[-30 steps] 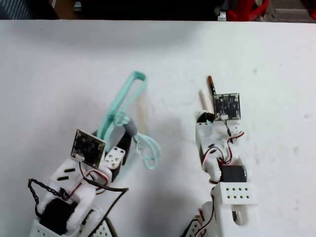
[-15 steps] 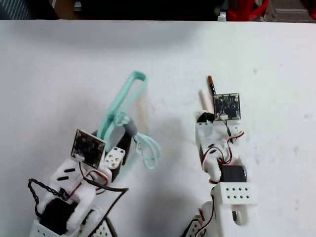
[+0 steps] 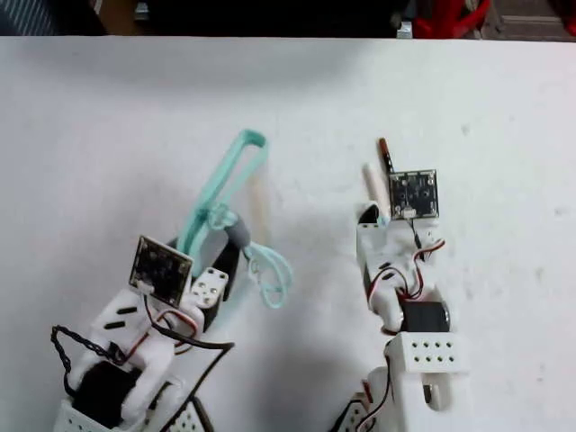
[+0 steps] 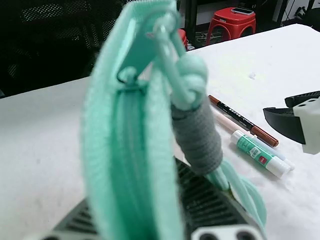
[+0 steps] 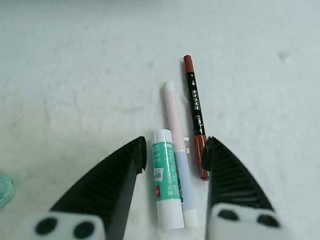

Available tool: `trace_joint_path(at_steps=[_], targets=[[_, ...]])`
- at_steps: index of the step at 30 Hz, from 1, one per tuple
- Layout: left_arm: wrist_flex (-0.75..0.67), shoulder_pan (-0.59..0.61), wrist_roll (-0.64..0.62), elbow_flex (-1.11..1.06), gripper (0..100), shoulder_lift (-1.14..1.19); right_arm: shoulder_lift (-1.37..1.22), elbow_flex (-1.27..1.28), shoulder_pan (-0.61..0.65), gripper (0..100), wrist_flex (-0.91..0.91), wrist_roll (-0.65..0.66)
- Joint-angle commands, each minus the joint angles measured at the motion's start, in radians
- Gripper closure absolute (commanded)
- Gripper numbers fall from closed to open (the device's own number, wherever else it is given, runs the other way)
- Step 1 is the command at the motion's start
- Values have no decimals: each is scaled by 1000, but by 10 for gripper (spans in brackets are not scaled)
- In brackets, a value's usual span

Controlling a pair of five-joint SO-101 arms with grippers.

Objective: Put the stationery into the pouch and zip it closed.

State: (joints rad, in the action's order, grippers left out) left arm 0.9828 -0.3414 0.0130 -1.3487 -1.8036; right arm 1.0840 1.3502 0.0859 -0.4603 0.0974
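**A:** Mint-green cloth, entry one: one pouch (image 3: 225,180), left of centre in the overhead view. It stands on edge on the white table (image 3: 108,117), and the left gripper (image 3: 219,252) is clamped onto its lower end.

**B:** How will it handle?

**A:** We judge it soft, light and floppy, likely to sag away from the hold. It has one zip pull with a grey sleeve (image 4: 197,135) and one looped cord (image 3: 270,274). We would take the zip by that pull. Whether the zip is open, we cannot tell.

**B:** Stationery count?

**A:** Three pieces, side by side on the table, right of centre in the overhead view and well apart from the pouch. They are one glue stick (image 5: 165,180), one pale pink pen (image 5: 175,125) and one brown pen (image 5: 195,115). The glue stick touches the pink pen, and the brown pen lies just beside them.

**B:** And their handling?

**A:** We rate them stiff, light, smooth and round, so prone to roll or slip. We would grip each across mid-barrel, singly.

**B:** The right gripper (image 5: 175,145)?

**A:** Spread wide and holding nothing. It straddles the glue stick and the pink pen, with the brown pen by one jaw.
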Motion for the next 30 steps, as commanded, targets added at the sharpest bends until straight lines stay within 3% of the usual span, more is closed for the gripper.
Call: trace_joint_path(at_steps=[1, 11, 15, 20, 26, 30], targets=[[-20, 8, -3, 0, 910, 13, 18, -20, -8, 991, 7, 0], [-20, 8, -3, 0, 910, 13, 19, -20, -8, 719, 13, -8], [-20, 8, -3, 0, 910, 13, 19, -20, -7, 733, 13, 2], [-20, 13, -3, 0, 910, 13, 19, -29, -58, 991, 19, 3], [-20, 16, -3, 0, 910, 13, -31, -149, -160, 779, -54, 3], [-20, 16, -3, 0, 910, 13, -252, -399, -148, 784, -219, 3]])
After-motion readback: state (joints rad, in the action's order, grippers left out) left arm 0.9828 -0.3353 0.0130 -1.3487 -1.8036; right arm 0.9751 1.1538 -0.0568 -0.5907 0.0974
